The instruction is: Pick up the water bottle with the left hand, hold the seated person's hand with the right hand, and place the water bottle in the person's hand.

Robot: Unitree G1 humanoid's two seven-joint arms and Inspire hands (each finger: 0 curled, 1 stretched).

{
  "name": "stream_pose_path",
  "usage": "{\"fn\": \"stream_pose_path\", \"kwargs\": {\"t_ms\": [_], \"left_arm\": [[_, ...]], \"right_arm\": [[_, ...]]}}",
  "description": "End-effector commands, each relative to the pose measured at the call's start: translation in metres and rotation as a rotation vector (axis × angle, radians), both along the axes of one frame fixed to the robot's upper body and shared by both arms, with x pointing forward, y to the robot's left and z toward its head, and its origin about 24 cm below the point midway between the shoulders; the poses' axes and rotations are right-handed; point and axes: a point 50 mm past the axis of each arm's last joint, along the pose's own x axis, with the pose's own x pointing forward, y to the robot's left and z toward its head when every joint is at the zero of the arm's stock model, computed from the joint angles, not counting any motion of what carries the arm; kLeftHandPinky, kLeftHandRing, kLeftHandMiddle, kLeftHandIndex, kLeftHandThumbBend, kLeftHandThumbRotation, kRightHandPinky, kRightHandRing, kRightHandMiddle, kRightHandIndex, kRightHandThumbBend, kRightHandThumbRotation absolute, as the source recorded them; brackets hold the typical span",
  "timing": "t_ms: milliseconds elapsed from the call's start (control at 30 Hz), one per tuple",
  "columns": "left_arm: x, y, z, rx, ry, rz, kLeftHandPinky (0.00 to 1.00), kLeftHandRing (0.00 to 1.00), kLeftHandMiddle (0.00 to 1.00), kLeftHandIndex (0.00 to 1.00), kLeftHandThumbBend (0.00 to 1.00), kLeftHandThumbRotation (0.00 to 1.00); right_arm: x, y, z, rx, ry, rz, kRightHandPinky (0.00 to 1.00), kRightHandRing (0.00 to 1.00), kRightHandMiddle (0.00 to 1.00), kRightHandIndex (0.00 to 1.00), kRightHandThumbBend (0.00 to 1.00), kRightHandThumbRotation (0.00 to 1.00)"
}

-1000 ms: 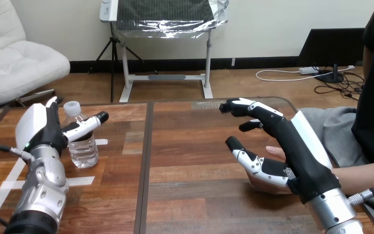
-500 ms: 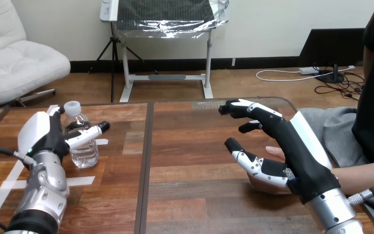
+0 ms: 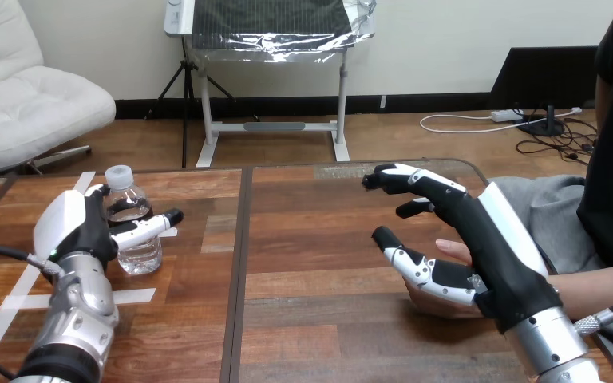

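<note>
Count: one water bottle (image 3: 133,231), two robot hands, one person's hand (image 3: 450,250). Several white tape strips (image 3: 132,296), partly hidden by the left arm.

Surface: wooden table (image 3: 319,231), two plank panels divided by a dark seam (image 3: 239,263) running from the far edge to the near edge. Tape lies on the left panel only.

Container: the bottle is clear plastic, with a white cap (image 3: 118,174) on and clear water inside; level not readable. It stands upright on the left panel, nearer the far edge than the near edge, left of the seam, with its base on the wood.

Left hand (image 3: 76,227): beside the bottle on its left, spread wide. The thumb (image 3: 148,227) lies straight across the bottle's front and the fingers reach behind it, so the bottle sits in the gap. Not closed round it.

Right hand (image 3: 487,239): over the right panel near the table's right edge, fingers extended and only slightly bent, thumb splayed apart below them. It holds nothing. The person's hand lies under it with fingertips showing between thumb and fingers. Contact between the two: cannot tell.
</note>
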Motion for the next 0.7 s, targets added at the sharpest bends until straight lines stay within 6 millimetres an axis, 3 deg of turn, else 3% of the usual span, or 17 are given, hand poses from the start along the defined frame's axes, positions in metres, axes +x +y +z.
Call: {"fn": "stream_pose_path", "kwargs": {"t_ms": [0, 267, 667], "left_arm": [[0.0235, -0.0158, 0.0295, -0.018, -0.119, -0.034, 0.73, 0.82, 0.85, 0.84, 0.96, 0.51], [0.0214, -0.0182, 0.0264, -0.064, -0.158, -0.035, 0.67, 0.76, 0.78, 0.78, 0.88, 0.38], [0.0178, -0.0205, 0.0238, -0.071, -0.244, -0.036, 0.52, 0.59, 0.62, 0.62, 0.71, 0.05]], "right_arm": [[0.0061, -0.0010, 0.0219, -0.012, -0.092, 0.006, 0.69, 0.81, 0.84, 0.73, 0.39, 0.00], [0.0057, -0.0021, 0.0216, -0.007, -0.089, 0.004, 0.69, 0.81, 0.84, 0.73, 0.40, 0.00], [0.0050, -0.0049, 0.0213, -0.003, -0.090, -0.001, 0.68, 0.81, 0.84, 0.72, 0.40, 0.00]]}}
